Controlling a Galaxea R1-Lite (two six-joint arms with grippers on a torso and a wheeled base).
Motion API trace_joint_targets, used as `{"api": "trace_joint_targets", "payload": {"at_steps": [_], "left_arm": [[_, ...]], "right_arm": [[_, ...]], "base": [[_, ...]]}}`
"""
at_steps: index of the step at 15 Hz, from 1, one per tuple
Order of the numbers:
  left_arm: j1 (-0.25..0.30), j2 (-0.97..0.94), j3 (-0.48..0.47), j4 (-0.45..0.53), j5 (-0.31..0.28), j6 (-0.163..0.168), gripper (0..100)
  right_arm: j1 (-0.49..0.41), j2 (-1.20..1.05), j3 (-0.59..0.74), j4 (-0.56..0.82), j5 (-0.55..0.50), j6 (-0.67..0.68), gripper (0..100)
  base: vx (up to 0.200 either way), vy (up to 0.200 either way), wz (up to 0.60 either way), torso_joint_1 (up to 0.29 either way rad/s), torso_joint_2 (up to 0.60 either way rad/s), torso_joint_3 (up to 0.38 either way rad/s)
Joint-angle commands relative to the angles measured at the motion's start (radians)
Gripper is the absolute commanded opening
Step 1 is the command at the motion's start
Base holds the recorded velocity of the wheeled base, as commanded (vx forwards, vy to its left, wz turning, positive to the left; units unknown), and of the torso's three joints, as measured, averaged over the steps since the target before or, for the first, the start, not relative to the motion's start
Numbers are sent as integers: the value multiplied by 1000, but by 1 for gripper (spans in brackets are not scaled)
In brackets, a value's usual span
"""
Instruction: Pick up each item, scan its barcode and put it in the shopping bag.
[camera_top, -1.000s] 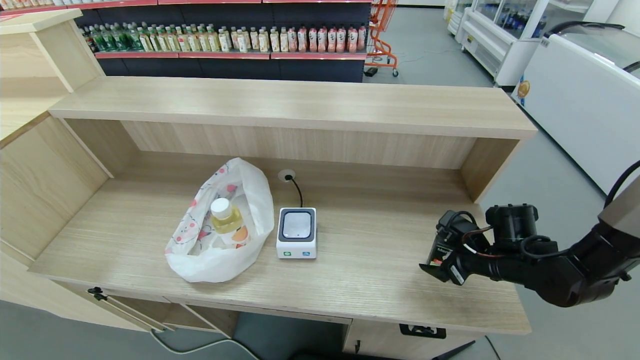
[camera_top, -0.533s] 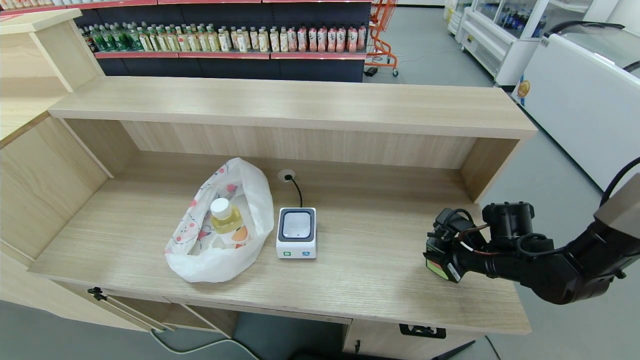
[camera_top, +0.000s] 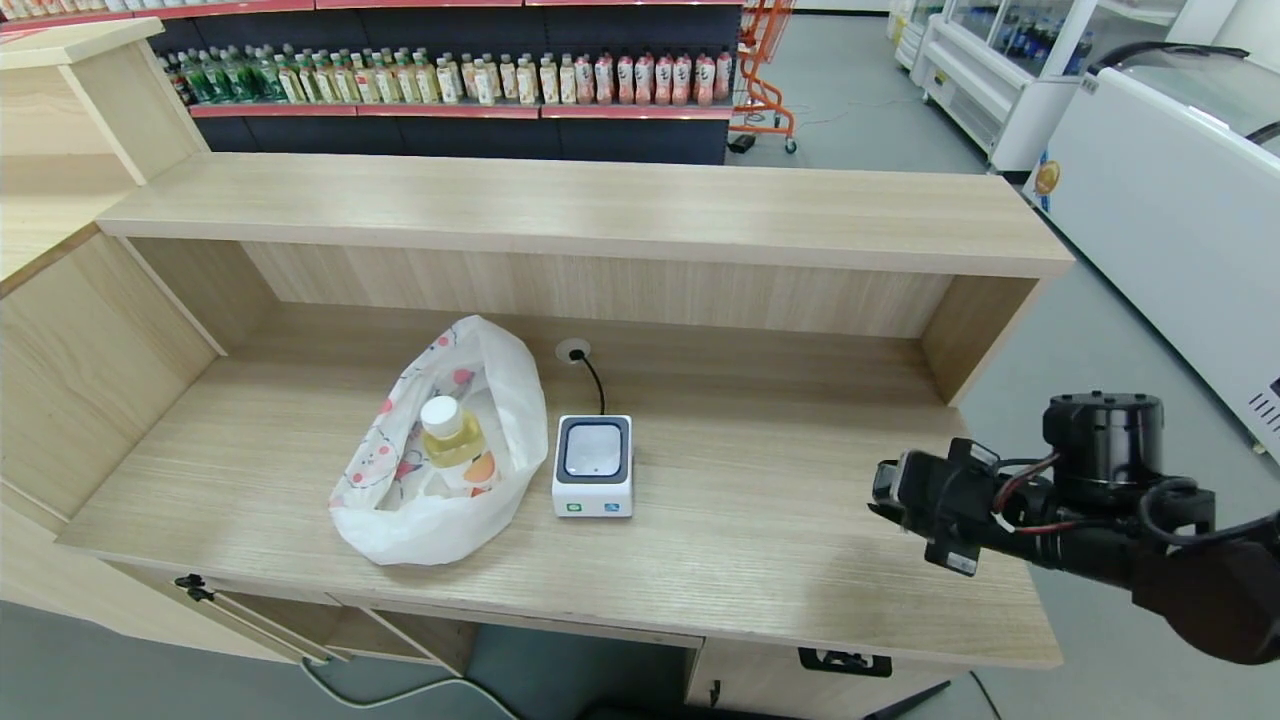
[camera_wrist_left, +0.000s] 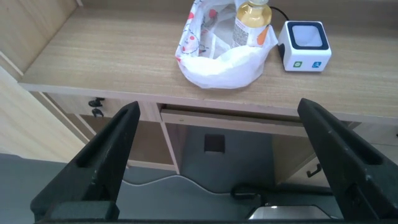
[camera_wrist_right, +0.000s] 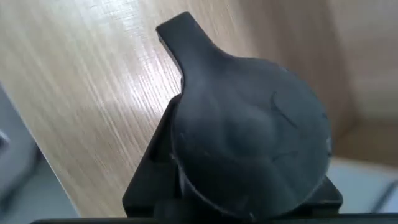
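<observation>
Since second ago: pull-back of right hand (camera_top: 893, 492) toward right near corner of desk (camera_top: 760, 540), with roll of wrist; fingers closed on a dark item. Left hand (camera_wrist_left: 219, 109): spread wide, holding nothing, raised before desk front. Bottle (camera_top: 452, 435) upright inside shopping bag (camera_top: 430, 510), just beside scanner (camera_top: 593, 465). Judged still under way: bottle bagged, presumably scanned. Pale wood desk with raised back ledge; drink shelves (camera_top: 450, 80) behind, freezers (camera_top: 1150, 180) at right.

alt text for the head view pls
On a wooden checkout counter, a white shopping bag holds a white-capped bottle of yellow drink, with a small barcode scanner beside it on its right. The right gripper hangs over the counter's right end, away from both.
</observation>
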Motion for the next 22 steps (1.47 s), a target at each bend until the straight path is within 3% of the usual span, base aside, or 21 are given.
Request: {"api": "trace_joint_targets", "payload": {"at_steps": [1, 2, 3, 4, 9, 13, 22], "left_arm": [[0, 1, 0, 0, 0, 0, 100], [0, 0, 0, 0, 0, 0, 100], [0, 0, 0, 0, 0, 0, 100], [0, 1, 0, 0, 0, 0, 100], [0, 0, 0, 0, 0, 0, 100], [0, 1, 0, 0, 0, 0, 100], [0, 1, 0, 0, 0, 0, 100]], "right_arm": [[56, -108, 56, -28, 123, -314, 0], [122, -81, 50, -36, 172, -466, 0], [162, -62, 50, -45, 189, -521, 0], [263, -22, 42, -94, 189, -643, 0], [470, 125, 31, -416, 209, -884, 0], [485, 154, 27, -464, 246, -1025, 0], [479, 136, 14, -588, 327, -1171, 0]], "base": [[0, 0, 0, 0, 0, 0], [0, 0, 0, 0, 0, 0], [0, 0, 0, 0, 0, 0], [0, 0, 0, 0, 0, 0], [0, 0, 0, 0, 0, 0], [0, 0, 0, 0, 0, 0], [0, 0, 0, 0, 0, 0]]}}
